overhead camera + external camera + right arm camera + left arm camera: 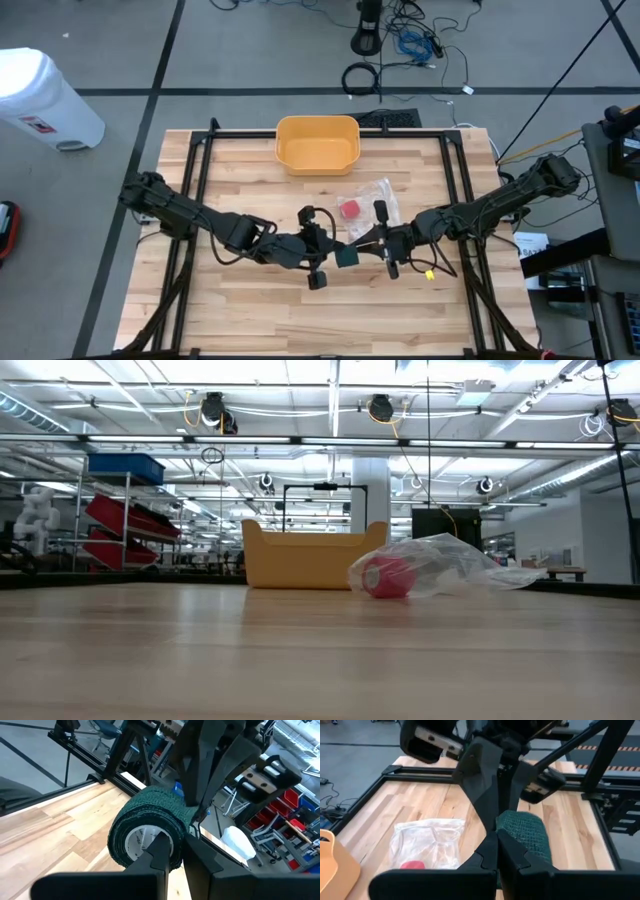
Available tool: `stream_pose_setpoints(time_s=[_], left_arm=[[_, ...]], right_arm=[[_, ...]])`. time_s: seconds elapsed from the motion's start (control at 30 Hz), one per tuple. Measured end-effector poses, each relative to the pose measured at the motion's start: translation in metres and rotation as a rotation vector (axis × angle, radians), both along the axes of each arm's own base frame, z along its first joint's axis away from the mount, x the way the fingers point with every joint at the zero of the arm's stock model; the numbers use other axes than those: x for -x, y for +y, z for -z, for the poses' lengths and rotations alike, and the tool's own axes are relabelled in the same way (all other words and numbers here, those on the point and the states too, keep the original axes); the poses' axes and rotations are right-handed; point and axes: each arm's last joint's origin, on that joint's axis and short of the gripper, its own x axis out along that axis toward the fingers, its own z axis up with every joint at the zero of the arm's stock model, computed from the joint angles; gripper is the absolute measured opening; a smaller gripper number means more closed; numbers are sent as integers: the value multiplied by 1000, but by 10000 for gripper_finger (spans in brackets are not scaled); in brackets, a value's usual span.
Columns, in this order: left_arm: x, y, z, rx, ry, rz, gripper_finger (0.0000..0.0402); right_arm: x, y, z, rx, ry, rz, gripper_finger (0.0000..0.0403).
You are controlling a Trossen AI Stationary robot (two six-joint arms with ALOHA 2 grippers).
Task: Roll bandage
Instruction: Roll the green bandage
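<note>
A dark green bandage roll (347,257) with a white core (139,841) is held between my two grippers over the middle of the table. It also shows in the left wrist view (527,832). My left gripper (328,252) comes from the left and is shut at the roll's edge. My right gripper (372,247) comes from the right and is shut on the roll. Neither gripper nor the roll shows in the low view. My left gripper has its shut fingers (515,857) against the outer layer of the roll (520,827), coming level from the table's left. Its own fingers hide the place of contact, so I cannot tell whether it pinches a loose end or the roll's edge. My right gripper holds the roll by its wound wall beside the core (172,837), one finger (159,851) across the open end at the core and the other outside. It comes level from the table's right. The roll is lifted clear of the table, its axis pointing along the fingers.
A clear plastic bag (368,198) with a red roll (387,576) inside lies just behind the grippers. A yellow bin (317,143) stands at the far edge. Bare wood (300,320) lies toward the near edge.
</note>
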Motion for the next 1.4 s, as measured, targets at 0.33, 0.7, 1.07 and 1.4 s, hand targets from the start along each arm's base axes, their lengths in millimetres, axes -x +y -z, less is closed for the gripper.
stream_pose_setpoints(time_s=[0.33,0.7,1.07,1.4], left_arm=[[-2,-1,4,-6,9,-5,8],[-1,0,7,-15,44,4,37],[-1,1,7,-46,39,-37,82],[-1,2,7,-72,39,-52,105]], right_arm=[[0,0,0,1,1,1,34],[0,0,0,0,0,1,34],[0,0,0,0,-2,5,34],[0,0,0,0,-2,5,34]])
